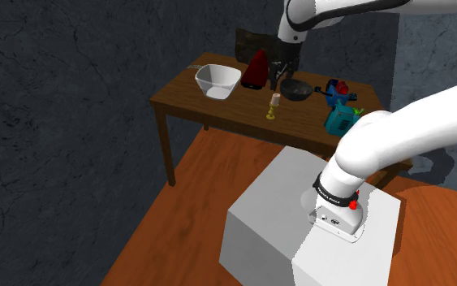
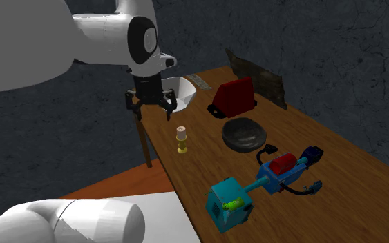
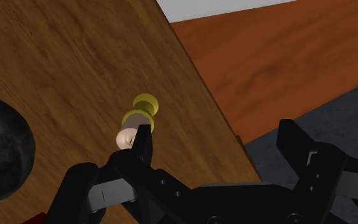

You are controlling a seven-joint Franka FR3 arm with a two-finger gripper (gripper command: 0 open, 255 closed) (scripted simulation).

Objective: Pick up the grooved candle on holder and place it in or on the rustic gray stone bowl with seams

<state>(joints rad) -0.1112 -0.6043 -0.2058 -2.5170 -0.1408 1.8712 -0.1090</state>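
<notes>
My 2 fingers [image 3: 142,149] hang open above the candle [image 3: 136,124], which stands upright at the table [image 3: 56,63] edge near the dark bowl [image 2: 244,133]. I should centre it between them, descend straight and close gently.

The candle [image 2: 181,131] is pale cream on a yellow-gold holder [image 2: 182,148]. The bowl [image 2: 244,133] is mottled dark grey, the tabletop [image 2: 345,186] brown wood grain, and the tool [image 2: 151,110] black.

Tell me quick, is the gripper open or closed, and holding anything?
Gripper: open, holding nothing; the candle stands on the table.
</notes>
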